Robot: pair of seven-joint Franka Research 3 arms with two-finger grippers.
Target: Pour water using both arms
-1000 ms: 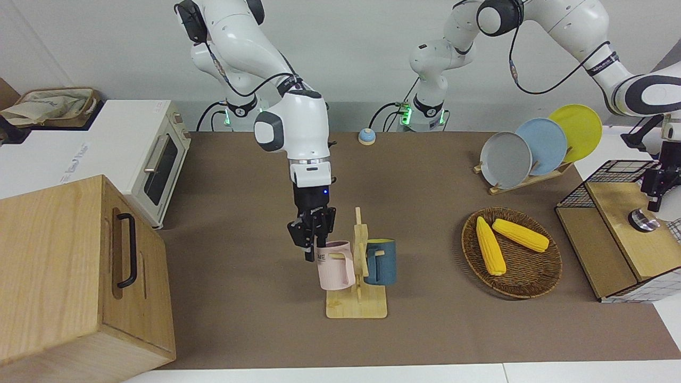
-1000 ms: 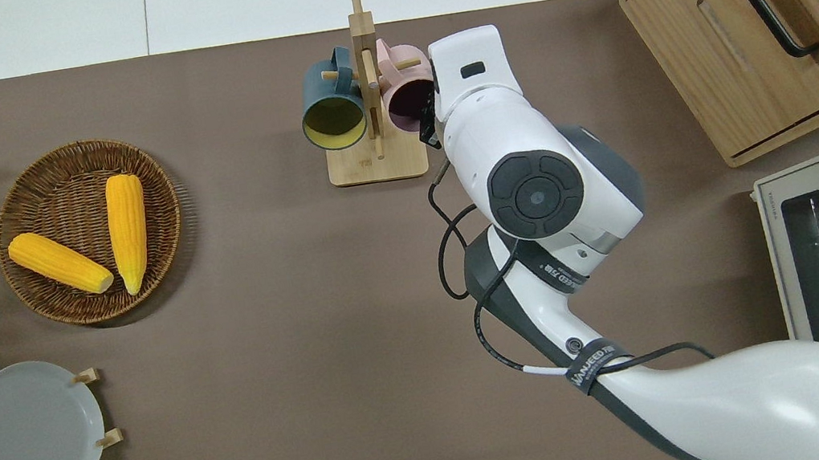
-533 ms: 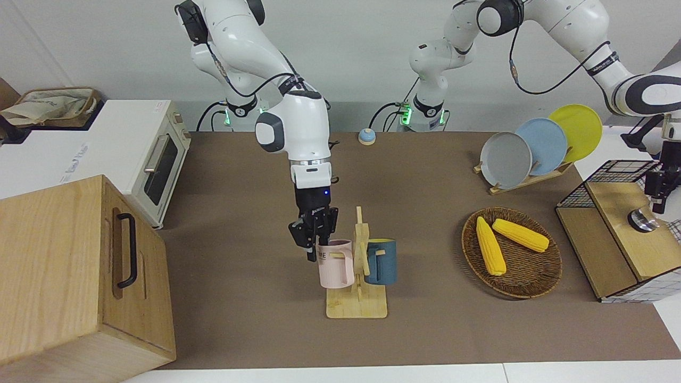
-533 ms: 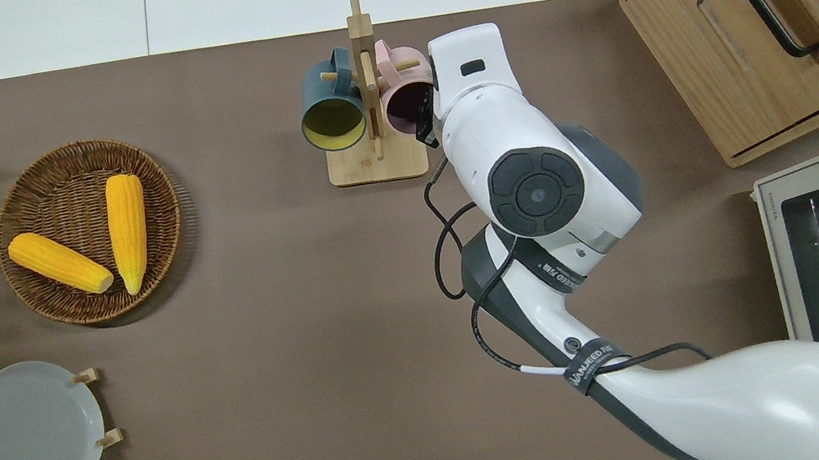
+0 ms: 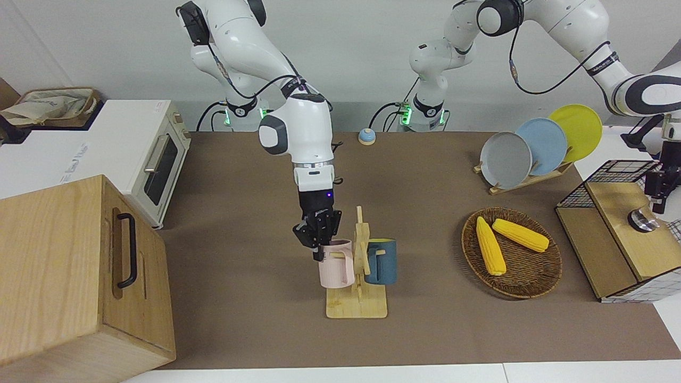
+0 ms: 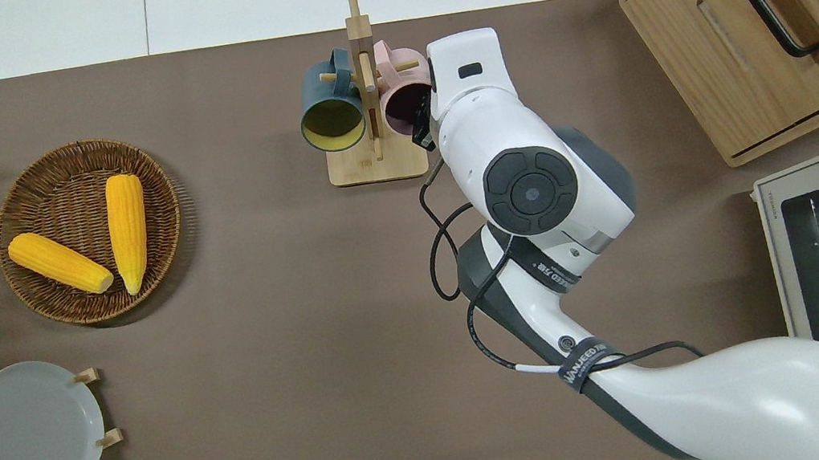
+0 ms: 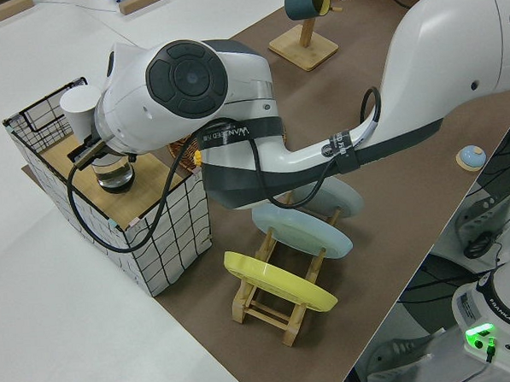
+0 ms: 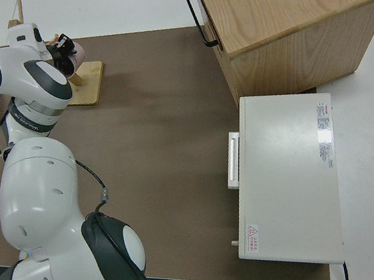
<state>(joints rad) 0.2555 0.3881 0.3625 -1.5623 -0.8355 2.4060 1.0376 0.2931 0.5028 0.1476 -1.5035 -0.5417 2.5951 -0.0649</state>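
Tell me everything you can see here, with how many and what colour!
mug rack: one, pale wood, mid-table, at the edge farthest from the robots
pink mug: one, pink, hanging on the rack
blue mug: one, dark blue, yellow inside, hanging on the rack
basket: one, brown wicker, toward the left arm's end
corn cobs: two, yellow, in the basket
plates: three, grey, blue, yellow, standing in a wooden holder
oven: one, white, right arm's end
cabinet: one, wood, beside the oven
crate: one, black wire, wooden top, left arm's end
clear glass: one, on the crate
bell: one, blue, near the robots
right hand: black, at the pink mug's rim
left hand: black, over the crate
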